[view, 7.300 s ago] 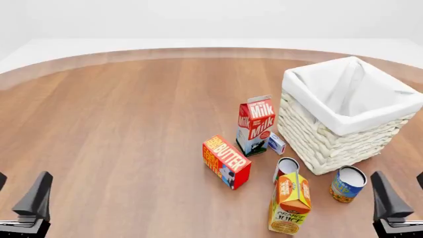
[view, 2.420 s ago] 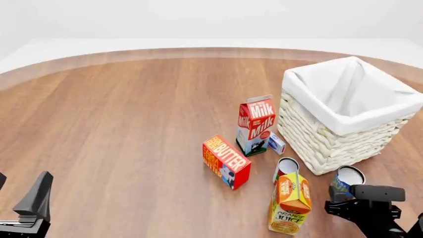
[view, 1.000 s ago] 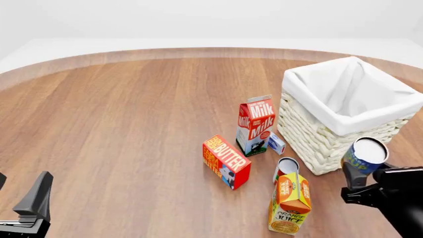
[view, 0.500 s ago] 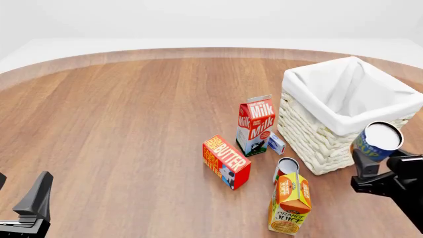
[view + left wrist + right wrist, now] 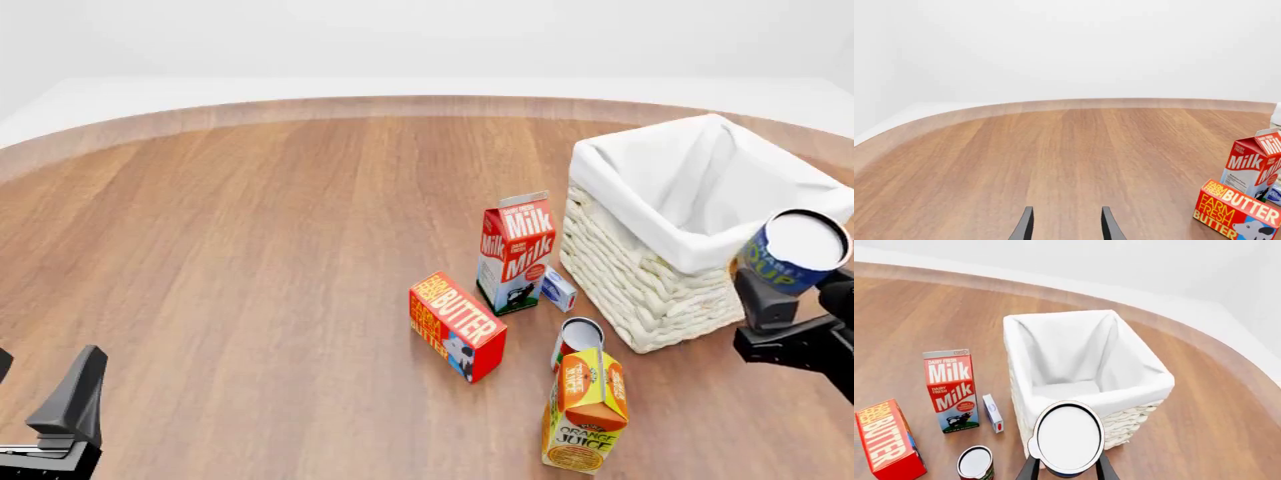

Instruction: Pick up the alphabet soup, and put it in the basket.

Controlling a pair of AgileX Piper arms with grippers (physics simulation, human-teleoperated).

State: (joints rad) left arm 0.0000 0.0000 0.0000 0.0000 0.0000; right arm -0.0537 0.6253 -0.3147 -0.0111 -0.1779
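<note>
Right claw [image 5: 787, 300] pinching the alphabet soup [image 5: 793, 253] — can lifted clear of the bench [image 5: 267, 250], silver top tilted toward the camera, blue label showing on its side. In the front view the can hangs at about 4 o'clock from the basket [image 5: 654, 280], just off that near corner, overlapping the wicker wall and liner edge; whether it touches the basket cannot be told. From the right wrist view the can's top [image 5: 1069, 437] fills the space between the two dark fingers [image 5: 1029, 470], with the basket's open mouth [image 5: 1087, 405] directly beyond it, white liner folded over the rim.

Left claw [image 5: 67, 415] low at 8 o'clock on the bench edge, well apart from everything. Left wrist view shows its fingers [image 5: 1026, 227] spread, nothing between them, bare wood ahead.

Other items standing on the bench — milk carton [image 5: 515, 252] upright at 9 o'clock of the basket, a small white box [image 5: 559, 288] just beside its base. Butter box [image 5: 457, 324] at 7 o'clock of the milk. Second can [image 5: 578, 339] with open-looking silver top near the basket's front corner, the orange juice carton [image 5: 587, 408] right at its 6 o'clock.
</note>
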